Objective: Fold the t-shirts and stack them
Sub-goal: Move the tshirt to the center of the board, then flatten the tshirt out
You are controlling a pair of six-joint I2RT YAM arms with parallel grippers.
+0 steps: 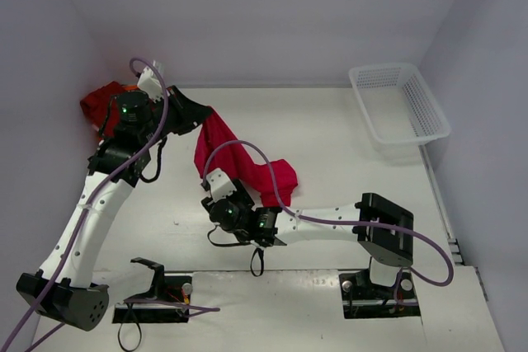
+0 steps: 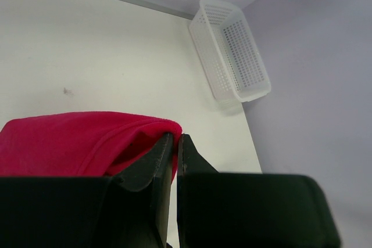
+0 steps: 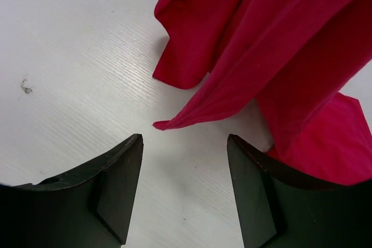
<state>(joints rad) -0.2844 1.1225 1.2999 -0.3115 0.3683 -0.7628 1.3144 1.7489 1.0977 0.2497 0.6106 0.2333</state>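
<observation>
My left claw is clamped on the t-shirt, which drapes from far-left down onto the table, its loose corner lying just ahead of my nearer right claw, jaws apart.

Top cam: fixed, high, behind the arm bases, looks down over the whole table, far wall at top. Left wrist cam: sits behind left gripper, low angle, faces far-right corner w/ basket; red shirt v. close in front. Right wrist cam: behind right gripper, looks nearly straight down, close to table. Shared: red shirt in all 3; basket in top + left wrist.
</observation>
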